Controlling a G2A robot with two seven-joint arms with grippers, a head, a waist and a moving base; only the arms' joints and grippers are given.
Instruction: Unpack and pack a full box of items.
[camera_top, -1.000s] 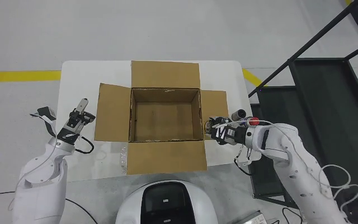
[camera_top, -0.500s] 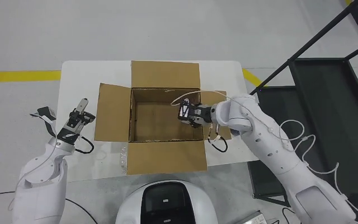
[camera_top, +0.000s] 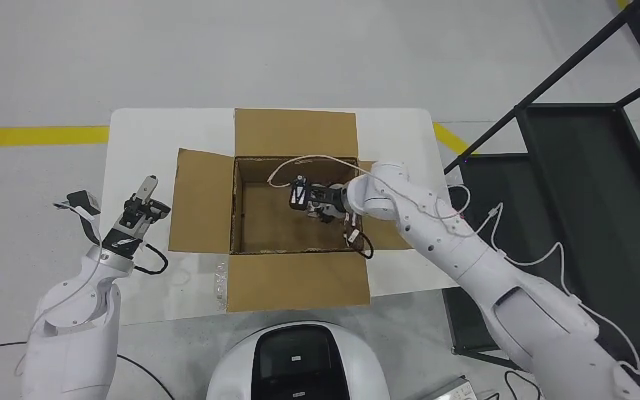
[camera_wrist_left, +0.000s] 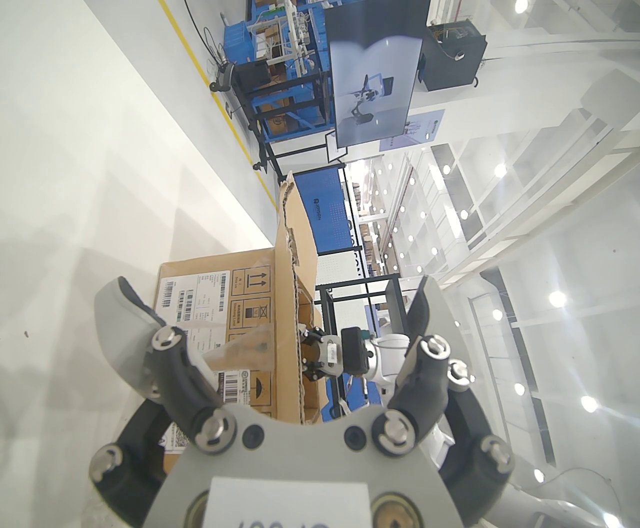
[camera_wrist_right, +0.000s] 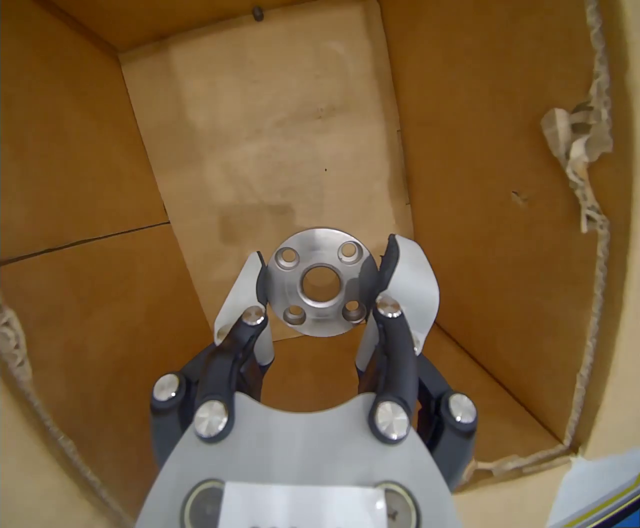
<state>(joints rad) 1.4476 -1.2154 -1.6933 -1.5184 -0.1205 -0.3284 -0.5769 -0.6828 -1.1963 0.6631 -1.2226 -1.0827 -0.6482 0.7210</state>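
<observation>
Right gripper (camera_wrist_right: 325, 267) is clamped on the rim of a round metal flange (camera_wrist_right: 320, 257) and is now inside the opening of the box (camera_top: 296, 170), toward its far wall. A second ago it was outside, over the box's right flap. The box floor below looks bare, so this is likely the first item of the packing pass, with the release yet to come. Left gripper (camera_top: 150, 190) is unmoved, fingers spread and empty, just off the box's left flap.
</observation>
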